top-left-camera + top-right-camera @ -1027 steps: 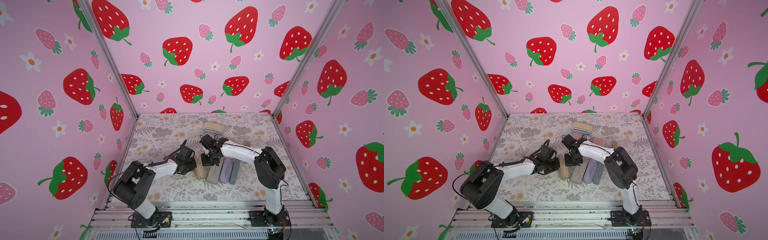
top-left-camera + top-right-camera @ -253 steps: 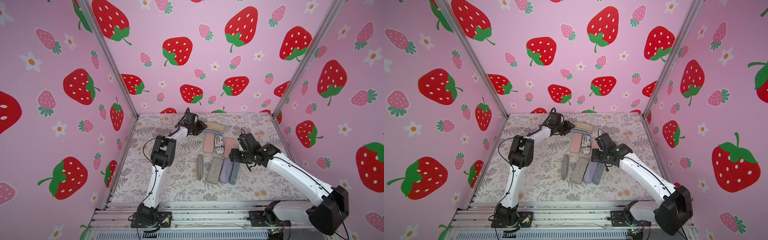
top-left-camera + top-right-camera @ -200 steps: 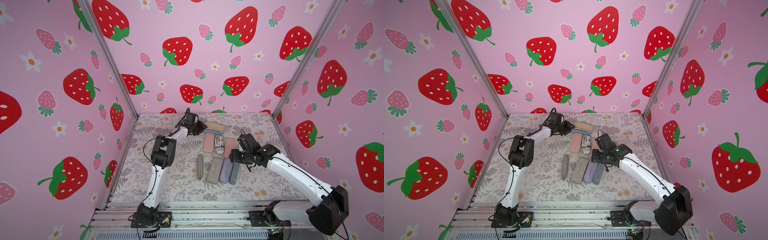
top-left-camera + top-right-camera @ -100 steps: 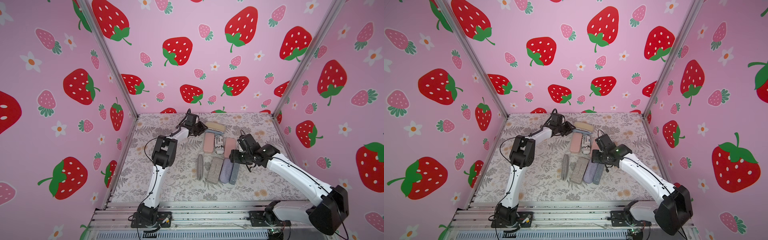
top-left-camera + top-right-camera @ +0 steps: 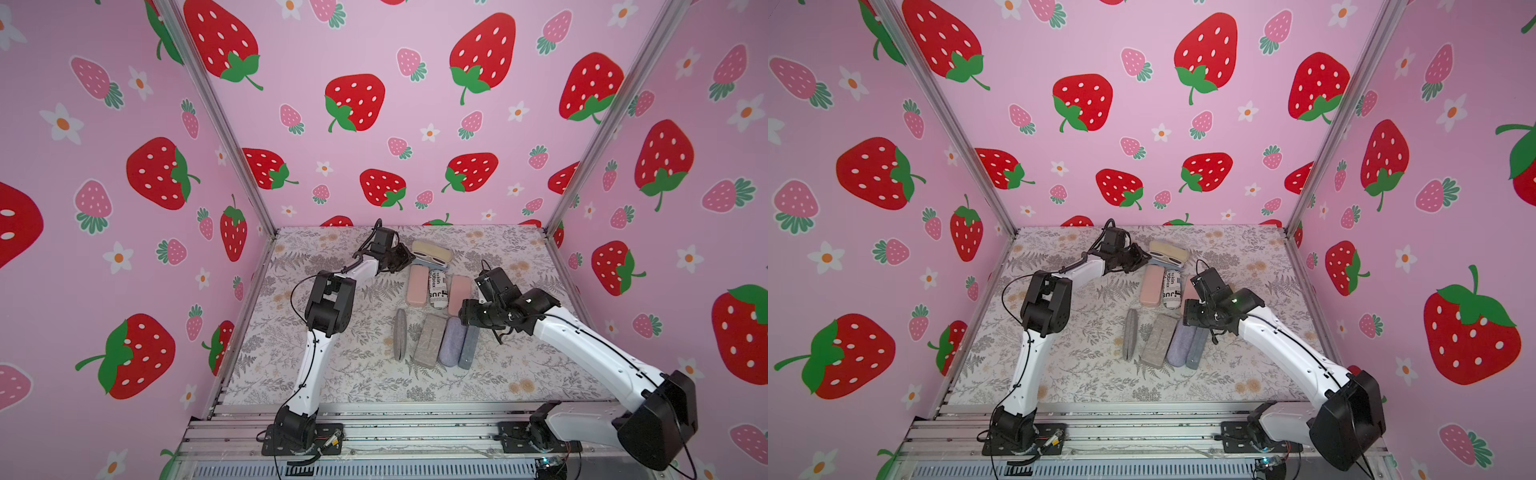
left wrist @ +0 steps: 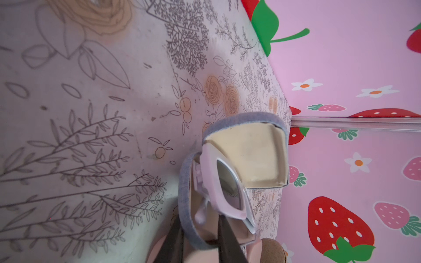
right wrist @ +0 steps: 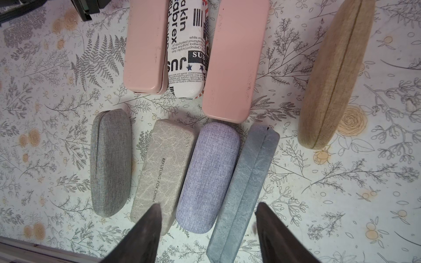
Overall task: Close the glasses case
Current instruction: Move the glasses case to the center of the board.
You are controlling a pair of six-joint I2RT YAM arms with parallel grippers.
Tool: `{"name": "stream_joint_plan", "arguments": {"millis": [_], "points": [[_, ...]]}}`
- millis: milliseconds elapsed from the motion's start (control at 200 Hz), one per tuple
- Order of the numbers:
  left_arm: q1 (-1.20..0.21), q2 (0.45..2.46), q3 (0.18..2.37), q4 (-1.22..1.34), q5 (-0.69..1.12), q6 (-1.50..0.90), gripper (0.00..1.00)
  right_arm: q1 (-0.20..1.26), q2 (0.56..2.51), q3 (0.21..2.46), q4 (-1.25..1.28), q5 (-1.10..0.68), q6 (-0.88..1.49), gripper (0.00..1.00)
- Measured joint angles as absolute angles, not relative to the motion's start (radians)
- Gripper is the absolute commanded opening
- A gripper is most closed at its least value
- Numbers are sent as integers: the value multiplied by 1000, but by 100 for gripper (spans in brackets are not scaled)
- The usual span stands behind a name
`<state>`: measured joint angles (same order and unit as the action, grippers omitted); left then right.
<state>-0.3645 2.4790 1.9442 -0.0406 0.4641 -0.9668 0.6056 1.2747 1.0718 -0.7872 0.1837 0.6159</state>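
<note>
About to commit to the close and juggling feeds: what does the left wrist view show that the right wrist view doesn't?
Only left wrist: the open glasses case, cream-lined, with pink sunglasses inside, and the left gripper with its fingers straddling the case's grey rim; a firm clamp can't be confirmed. Only right wrist: the grey case, marbled case, lilac case and blue-grey case lying closed side by side, with the right gripper open above them, holding nothing. Both: the floral table cover.
</note>
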Motion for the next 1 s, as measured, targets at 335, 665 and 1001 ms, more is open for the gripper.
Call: {"name": "stream_joint_plan", "arguments": {"millis": [335,665,1001], "points": [[-364,2515,1964,-35,464,-979,18,606,1279,1071,-788,172,609,67],[-355,2516,1966,-17,469,-997,10,606,1319,1071,-784,157,605,67],[-332,2516,1966,6,484,-1003,9,606,1345,1071,-763,139,605,67]]}}
